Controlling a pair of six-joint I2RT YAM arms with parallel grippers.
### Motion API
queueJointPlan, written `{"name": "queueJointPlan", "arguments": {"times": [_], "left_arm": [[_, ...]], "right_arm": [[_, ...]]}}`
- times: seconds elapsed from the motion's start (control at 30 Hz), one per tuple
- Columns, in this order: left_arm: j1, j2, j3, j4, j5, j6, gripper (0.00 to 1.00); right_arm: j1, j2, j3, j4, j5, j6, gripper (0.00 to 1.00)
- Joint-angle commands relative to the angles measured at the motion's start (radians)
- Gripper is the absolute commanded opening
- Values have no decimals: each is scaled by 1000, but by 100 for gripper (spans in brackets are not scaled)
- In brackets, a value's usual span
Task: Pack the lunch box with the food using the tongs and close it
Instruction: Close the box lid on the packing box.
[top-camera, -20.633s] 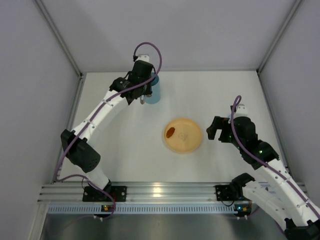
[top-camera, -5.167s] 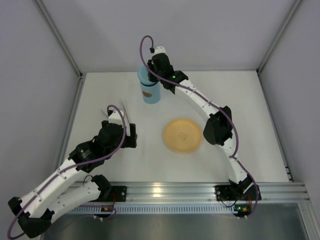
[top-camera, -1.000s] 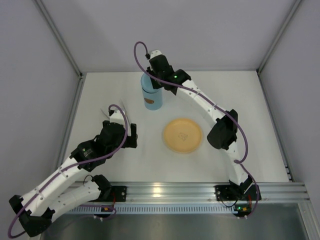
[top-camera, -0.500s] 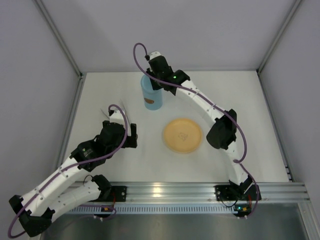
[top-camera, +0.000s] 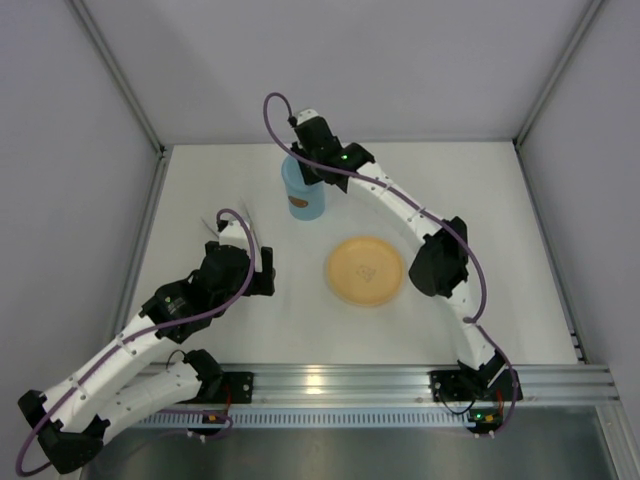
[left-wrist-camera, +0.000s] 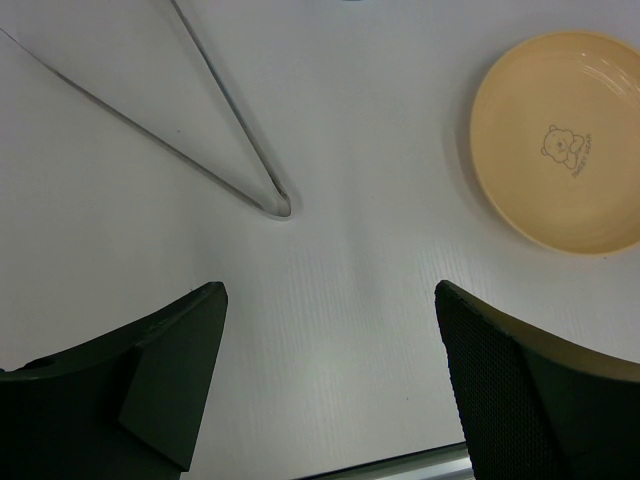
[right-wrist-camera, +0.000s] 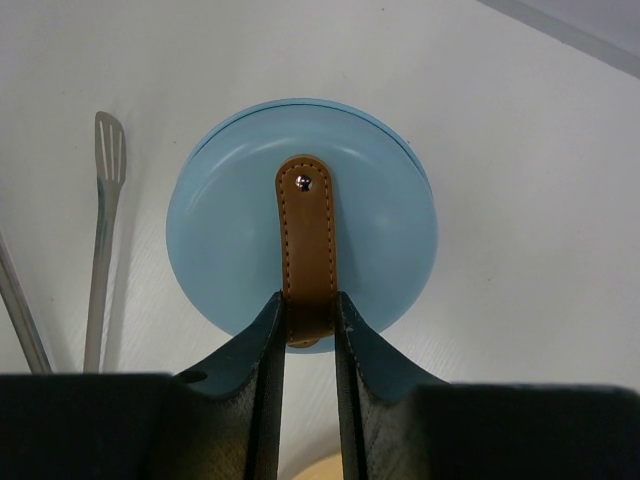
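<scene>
The light blue lunch box (top-camera: 303, 200) stands upright at the back of the table. Its round blue lid (right-wrist-camera: 385, 235) sits on top, with a brown leather strap (right-wrist-camera: 306, 225) across it. My right gripper (right-wrist-camera: 310, 300) is directly above, shut on the near end of that strap. The silvery tongs (left-wrist-camera: 270, 190) lie flat on the table in a narrow V, left of the lunch box, and one flat tip (right-wrist-camera: 106, 170) shows beside the lid. My left gripper (left-wrist-camera: 328, 292) hovers open just short of the tongs' joined end, holding nothing. No food is in view.
The yellow-orange plate (top-camera: 366, 270) with a small bear print lies bare at the table's middle, right of my left gripper (top-camera: 262, 274). Grey walls close in the table on three sides. An aluminium rail (top-camera: 330, 380) runs along the near edge.
My right gripper has shifted slightly left and lower over the lunch box's top, still shut on the strap. The left arm, tongs and plate have not moved in the last moment.
</scene>
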Motion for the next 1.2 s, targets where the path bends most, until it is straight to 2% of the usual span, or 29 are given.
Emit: {"name": "queueJointPlan", "arguments": {"times": [0.0,0.8,1.17], "left_arm": [[-3,-1,-5,6,-21,-4,90],[-3,-5,-6,5,-19,-6,90],[-3,-5,-5,6,-19,-6,90]], "right_arm": [[8,15,52,28,9,-6,5],[3,13,-12,190,49,-20,33],[3,27,-15,192,66,-27,36]]}}
